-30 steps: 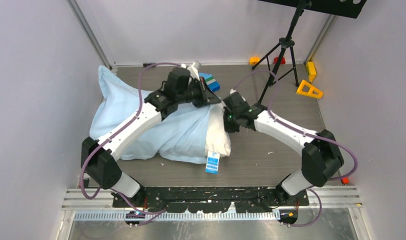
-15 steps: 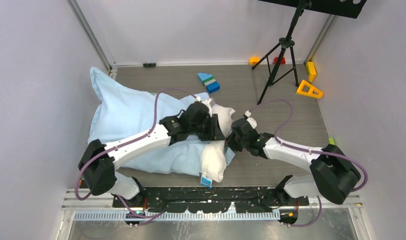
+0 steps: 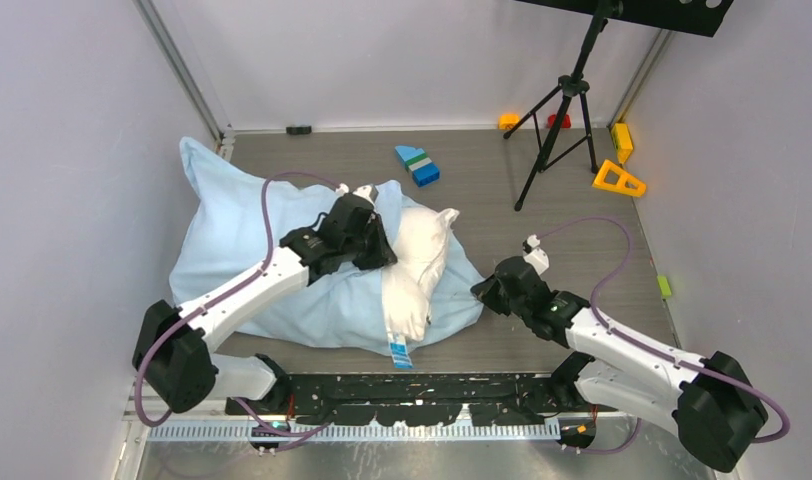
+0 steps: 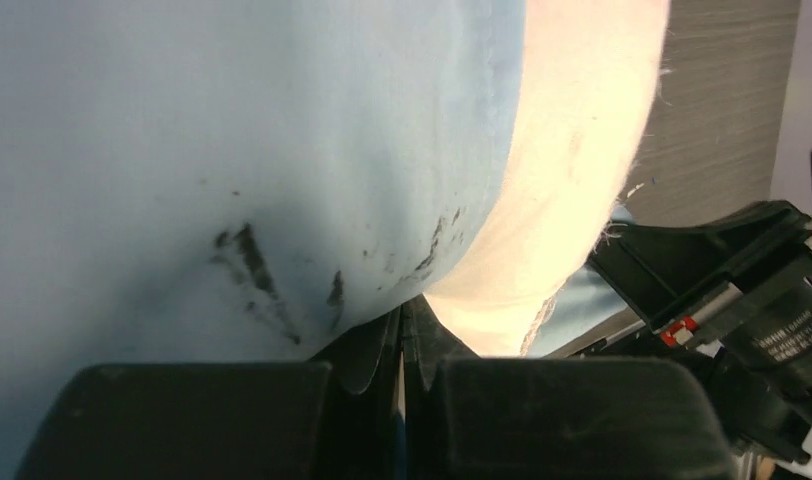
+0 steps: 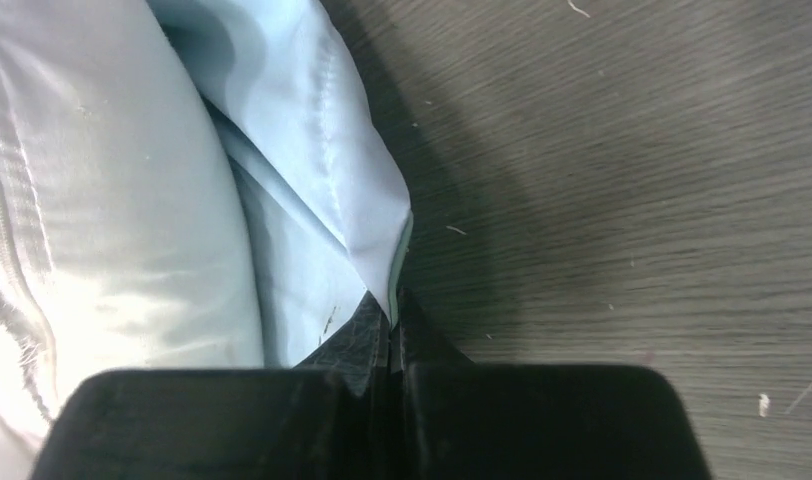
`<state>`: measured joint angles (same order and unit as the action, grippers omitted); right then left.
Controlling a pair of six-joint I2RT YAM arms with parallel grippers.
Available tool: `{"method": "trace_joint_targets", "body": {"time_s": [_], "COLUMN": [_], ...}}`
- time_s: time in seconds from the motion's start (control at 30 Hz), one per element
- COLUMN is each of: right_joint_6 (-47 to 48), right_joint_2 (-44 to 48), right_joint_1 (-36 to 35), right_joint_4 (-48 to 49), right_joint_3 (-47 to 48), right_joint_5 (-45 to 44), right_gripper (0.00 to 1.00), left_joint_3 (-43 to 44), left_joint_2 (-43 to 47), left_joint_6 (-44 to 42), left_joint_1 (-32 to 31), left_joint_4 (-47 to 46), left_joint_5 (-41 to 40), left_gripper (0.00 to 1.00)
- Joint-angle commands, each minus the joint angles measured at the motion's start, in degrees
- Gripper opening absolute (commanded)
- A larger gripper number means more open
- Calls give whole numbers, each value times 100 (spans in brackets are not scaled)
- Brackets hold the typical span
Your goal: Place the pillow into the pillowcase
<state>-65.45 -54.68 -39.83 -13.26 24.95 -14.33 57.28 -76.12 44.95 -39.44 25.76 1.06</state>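
Nearest the arm bases, a small blue tag [image 3: 398, 350] marks the near corner of the pillow [image 3: 414, 262], which lies plump and white on the dark table [image 3: 542, 250]. Only the pillow's right end shows bare. The rest sits inside the light-blue pillowcase [image 3: 237, 225], which spreads to the pillow's left and far side.

Just right of the pillow, the right gripper [image 5: 392, 315] is clamped on a corner of the pillowcase hem, low by the table, probably to keep the opening stretched. On the pillow's left flank, the left gripper [image 4: 402, 318] is pinched on the hem where blue cloth meets white, seemingly to draw it over the bare end.

Beyond the pillow are toy blocks [image 3: 417, 165] and a tripod [image 3: 559, 110].
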Motion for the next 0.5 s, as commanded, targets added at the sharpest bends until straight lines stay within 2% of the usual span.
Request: {"method": "trace_joint_targets", "body": {"time_s": [0.0, 0.07, 0.23, 0.33, 0.4, 0.47], "right_joint_6": [205, 351, 526, 464, 367, 253], "right_joint_2": [235, 94, -393, -313, -156, 51], "right_joint_1": [161, 167, 169, 167, 163, 169], "right_joint_4": [-672, -570, -373, -249, -195, -86], "right_joint_3": [-203, -98, 130, 89, 19, -101], "right_joint_5": [-519, -424, -233, -232, -262, -295], "right_gripper": [0, 0, 0, 0, 0, 0], "left_joint_3": [234, 640, 2243, 2880, 3321, 3811], "left_joint_2": [156, 123, -333, -868, -1362, -2016], "left_joint_6": [-838, -1017, -1691, -1925, -2062, -2299], "left_joint_1": [229, 3, -1203, -1395, -1434, -1487], "left_joint_4": [829, 833, 1240, 1307, 1417, 1630], "left_joint_5": [-242, -39, -969, -1233, -1248, -1216], "left_gripper": [6, 15, 42, 57, 73, 81]}}
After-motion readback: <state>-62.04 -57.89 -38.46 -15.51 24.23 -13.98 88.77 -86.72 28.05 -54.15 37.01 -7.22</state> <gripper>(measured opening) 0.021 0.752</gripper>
